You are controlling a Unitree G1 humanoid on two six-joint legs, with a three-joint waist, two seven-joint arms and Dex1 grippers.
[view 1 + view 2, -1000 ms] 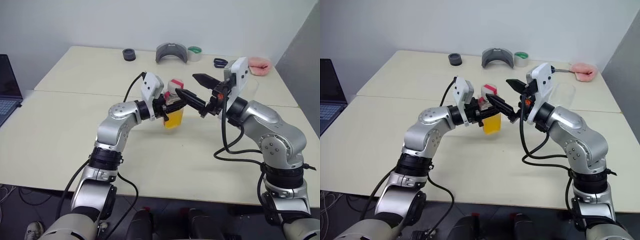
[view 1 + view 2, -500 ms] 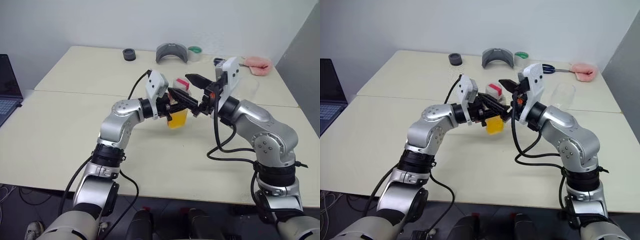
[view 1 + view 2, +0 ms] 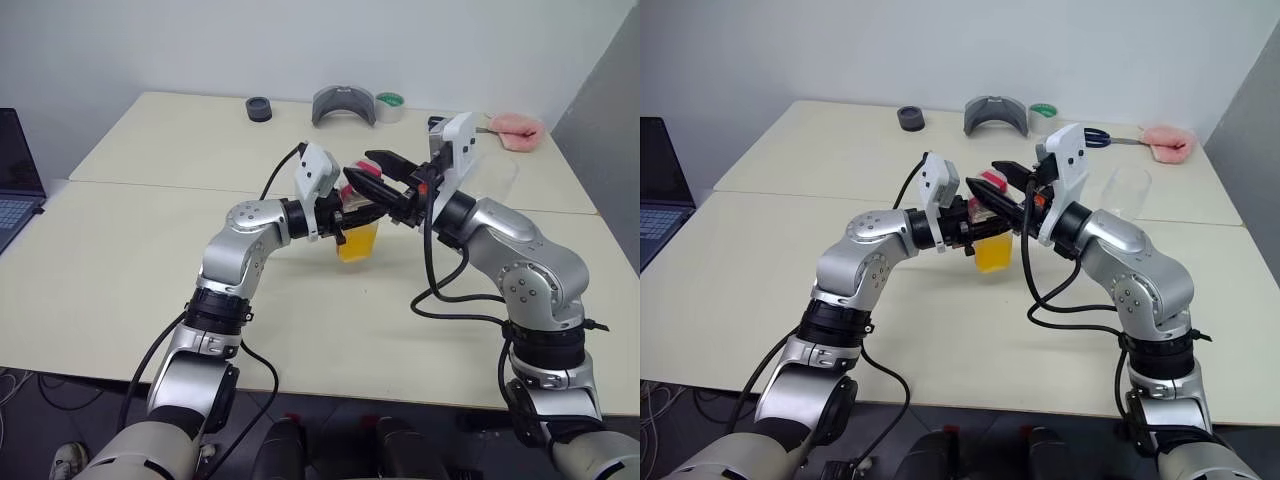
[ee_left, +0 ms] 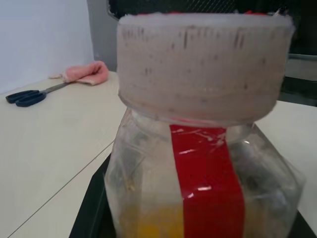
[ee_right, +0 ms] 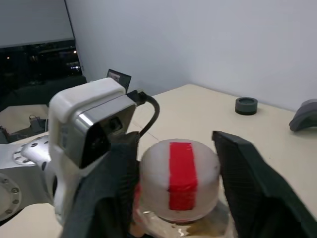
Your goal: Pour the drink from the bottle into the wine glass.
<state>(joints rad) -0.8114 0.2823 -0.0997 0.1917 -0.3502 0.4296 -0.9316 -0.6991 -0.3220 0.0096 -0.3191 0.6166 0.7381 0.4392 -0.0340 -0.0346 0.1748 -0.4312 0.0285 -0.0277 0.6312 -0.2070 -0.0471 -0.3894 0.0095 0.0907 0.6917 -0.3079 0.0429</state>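
My left gripper is clamped on the bottle, held upright above the table; its near finger lies in view across the front of the bottle. My right gripper straddles the white-and-red cap, one finger touching, the other with a gap. The drink fills the lower part. The wine glass, faint against the table, stands behind my right arm.

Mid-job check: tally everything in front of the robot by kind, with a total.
Bottle: 1
Wine glass: 1
Scissors: 1
Tape roll: 1
Pink cloth: 1
Black round piece: 1
Grey curved piece: 1
Laptop: 1
Total: 8
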